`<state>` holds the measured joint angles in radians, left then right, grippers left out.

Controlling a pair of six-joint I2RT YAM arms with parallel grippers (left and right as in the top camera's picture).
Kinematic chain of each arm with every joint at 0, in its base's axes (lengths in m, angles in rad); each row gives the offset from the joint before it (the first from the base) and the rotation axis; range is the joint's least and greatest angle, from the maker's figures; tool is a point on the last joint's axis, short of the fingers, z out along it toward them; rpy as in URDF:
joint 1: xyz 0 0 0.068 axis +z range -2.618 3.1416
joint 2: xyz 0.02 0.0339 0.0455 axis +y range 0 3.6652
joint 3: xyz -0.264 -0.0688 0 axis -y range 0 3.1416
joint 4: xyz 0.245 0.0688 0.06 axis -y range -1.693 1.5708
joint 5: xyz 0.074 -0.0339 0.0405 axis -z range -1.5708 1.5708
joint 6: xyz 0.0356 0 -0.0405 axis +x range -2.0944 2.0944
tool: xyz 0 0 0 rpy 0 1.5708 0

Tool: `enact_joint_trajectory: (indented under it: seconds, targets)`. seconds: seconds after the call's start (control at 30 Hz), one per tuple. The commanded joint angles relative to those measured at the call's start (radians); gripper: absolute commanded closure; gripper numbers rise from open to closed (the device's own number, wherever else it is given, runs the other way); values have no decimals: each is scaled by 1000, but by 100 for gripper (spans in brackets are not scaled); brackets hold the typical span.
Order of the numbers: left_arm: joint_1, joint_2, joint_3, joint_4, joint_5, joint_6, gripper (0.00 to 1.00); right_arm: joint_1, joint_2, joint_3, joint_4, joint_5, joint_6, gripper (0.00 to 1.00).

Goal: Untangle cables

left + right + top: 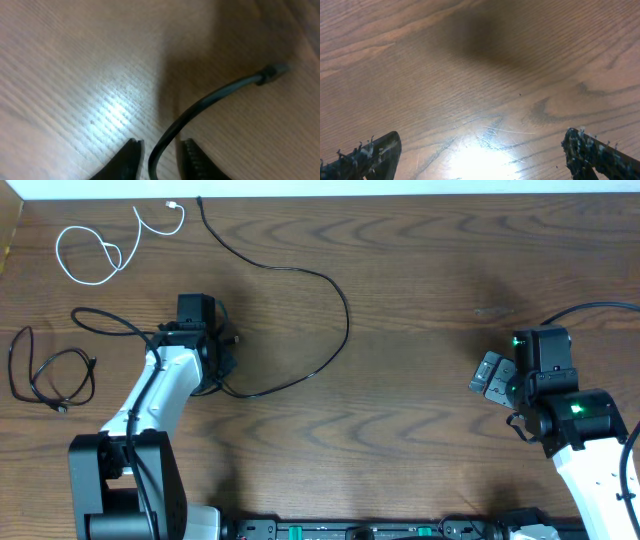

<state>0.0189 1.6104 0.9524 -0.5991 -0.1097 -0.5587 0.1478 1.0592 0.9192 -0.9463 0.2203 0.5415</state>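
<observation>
The long black cable runs from the far edge in a wide curve down to my left gripper. In the left wrist view this cable passes between my left gripper's jaws, which stand narrowly apart with a small gap on each side; its plug lies on the wood just beyond. The white cable lies looped at the far left. A shorter black cable is coiled at the left edge. My right gripper hovers open over bare wood at the right, its fingers wide apart.
The wooden table carries all three cables, each lying apart from the others. The left arm's white link stretches from its base at the near left. The right arm's base stands at the near right.
</observation>
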Motion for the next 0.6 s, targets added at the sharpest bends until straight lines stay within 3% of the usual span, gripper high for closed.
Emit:
enact_joint_trajectory:
  seconds: [0.0,0.03,0.4,0.57]
  targets:
    - [4,11,-7,19,-3,2,89,-7,-6,2,-1,9,11,1]
    - [4,11,-7,31,-3,11,92,-7,-6,2,-1,9,11,1]
    - [2,-63,-5,311,-3,30,92,-7,-6,2,-1,9,11,1]
    - [2,-144,-3,600,105,148,93,-7,-6,2,-1,9,11,1]
